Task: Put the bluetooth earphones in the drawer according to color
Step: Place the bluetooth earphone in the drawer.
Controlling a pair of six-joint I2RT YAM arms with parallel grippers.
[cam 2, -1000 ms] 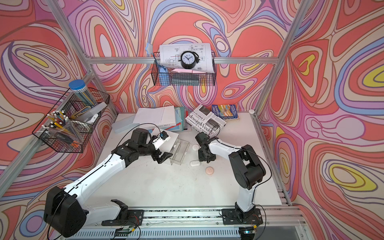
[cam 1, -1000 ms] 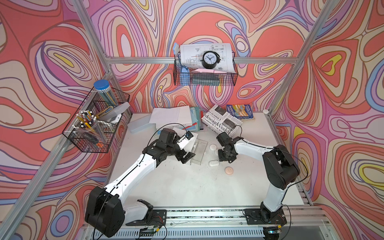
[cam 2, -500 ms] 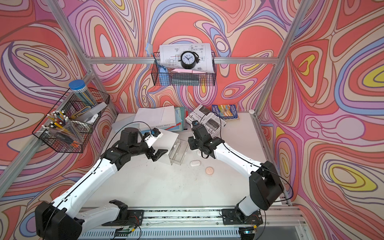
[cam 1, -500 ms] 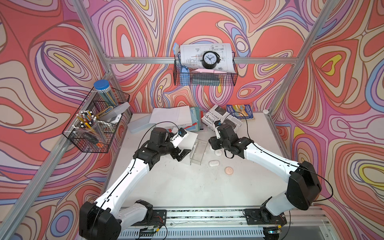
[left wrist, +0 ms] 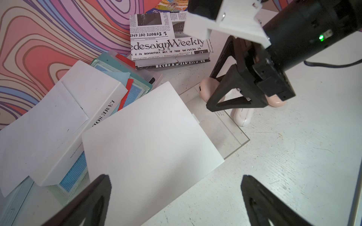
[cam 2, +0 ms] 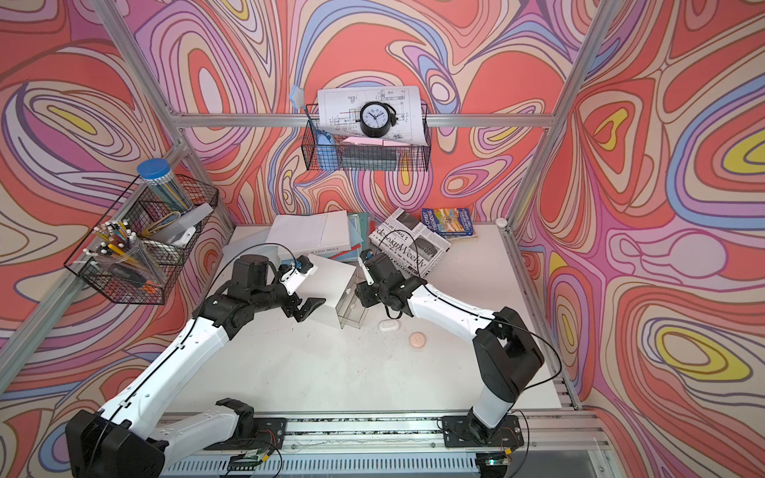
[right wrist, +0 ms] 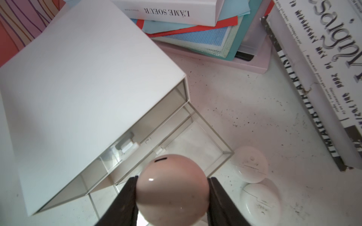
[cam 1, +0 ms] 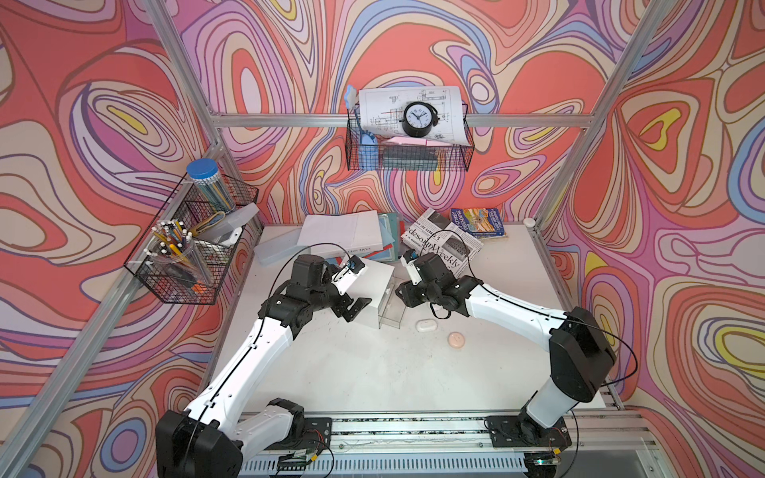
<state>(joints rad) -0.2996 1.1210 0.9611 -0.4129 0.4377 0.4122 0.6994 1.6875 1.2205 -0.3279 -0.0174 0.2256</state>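
Note:
My right gripper (right wrist: 172, 195) is shut on a beige-pink earphone case (right wrist: 172, 185) and holds it just above the pulled-out clear drawer (right wrist: 176, 140) of the white cabinet (cam 1: 378, 277). In both top views this gripper (cam 1: 402, 294) (cam 2: 360, 294) is at the drawer's far right corner. A white case (cam 1: 426, 325) and a beige-pink case (cam 1: 456, 340) lie on the table to the right of the drawer. My left gripper (cam 1: 356, 308) (left wrist: 176, 195) is open and empty, over the cabinet's near left corner.
A stack of books and folders (cam 1: 343, 231) and a newspaper-print book (cam 1: 443, 244) lie behind the cabinet. A frosted pencil box (cam 1: 277, 248) sits at the back left. Wire baskets (cam 1: 194, 248) hang on the walls.
My right gripper has lifted from the table and swung left to the open drawer, carrying the beige-pink case. My left gripper has drawn back a little from the drawer front.

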